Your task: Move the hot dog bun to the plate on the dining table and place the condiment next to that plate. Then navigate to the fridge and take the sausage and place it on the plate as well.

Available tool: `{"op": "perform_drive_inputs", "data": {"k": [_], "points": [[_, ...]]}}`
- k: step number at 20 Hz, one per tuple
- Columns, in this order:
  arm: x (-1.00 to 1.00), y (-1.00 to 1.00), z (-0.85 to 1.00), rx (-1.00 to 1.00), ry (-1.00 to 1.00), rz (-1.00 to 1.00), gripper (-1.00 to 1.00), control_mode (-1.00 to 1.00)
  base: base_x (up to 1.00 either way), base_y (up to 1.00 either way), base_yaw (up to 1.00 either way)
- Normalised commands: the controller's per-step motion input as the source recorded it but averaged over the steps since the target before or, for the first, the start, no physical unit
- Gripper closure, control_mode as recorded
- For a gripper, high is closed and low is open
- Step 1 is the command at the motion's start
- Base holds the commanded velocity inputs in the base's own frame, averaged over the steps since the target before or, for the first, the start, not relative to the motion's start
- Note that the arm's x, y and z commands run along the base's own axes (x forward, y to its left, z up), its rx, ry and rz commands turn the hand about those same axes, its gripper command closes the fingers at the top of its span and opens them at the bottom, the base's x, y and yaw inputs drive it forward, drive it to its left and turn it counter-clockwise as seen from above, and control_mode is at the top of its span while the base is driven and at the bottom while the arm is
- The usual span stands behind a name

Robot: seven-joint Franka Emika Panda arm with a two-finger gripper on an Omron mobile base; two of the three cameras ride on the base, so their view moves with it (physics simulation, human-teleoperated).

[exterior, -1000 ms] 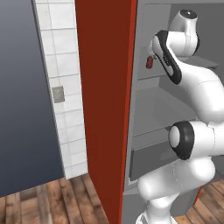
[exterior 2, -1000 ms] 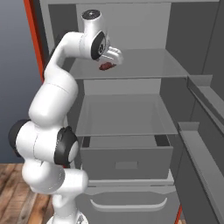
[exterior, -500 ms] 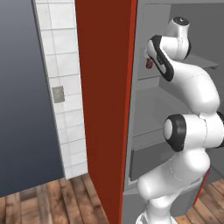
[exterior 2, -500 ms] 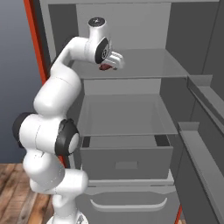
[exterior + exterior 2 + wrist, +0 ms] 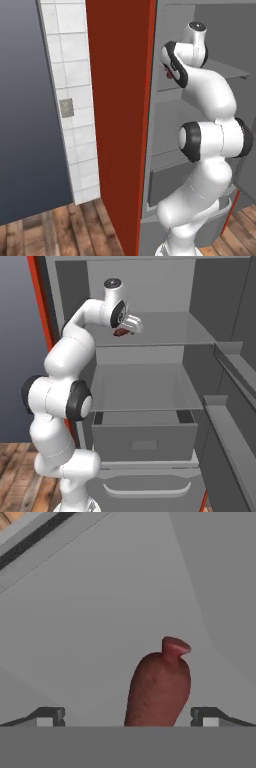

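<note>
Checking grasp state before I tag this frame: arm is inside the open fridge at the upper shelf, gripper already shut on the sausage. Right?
Not quite. The gripper is open, not shut: the hand view shows its fingertips standing wide apart with the sausage between them. The rest holds: the arm reaches the upper shelf of the open fridge.

This is a rendered home kitchen. A grey fridge stands open across the right base view, with grey shelves in the upper half and drawers in the lower half. In the left base view, white wall tiles run down the upper left, with wooden floorboards along the bottom left.
</note>
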Motion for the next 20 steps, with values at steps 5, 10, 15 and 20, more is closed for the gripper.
{"op": "perform_drive_inputs", "data": {"k": [5,10,15,20], "points": [[0.43,0.02,-0.13,0.00,0.04,0.00,-1.00,-1.00,0.00,0.00,0.00],[0.35,0.00,-0.05,0.00,0.04,0.02,-1.00,-1.00,0.00,0.00,0.00],[0.08,0.00,-0.29,0.00,0.08,0.05,-1.00,-1.00,0.00,0.00,0.00],[0.00,0.00,-0.55,0.00,0.15,0.05,1.00,-1.00,0.00,0.00,0.00]]}}
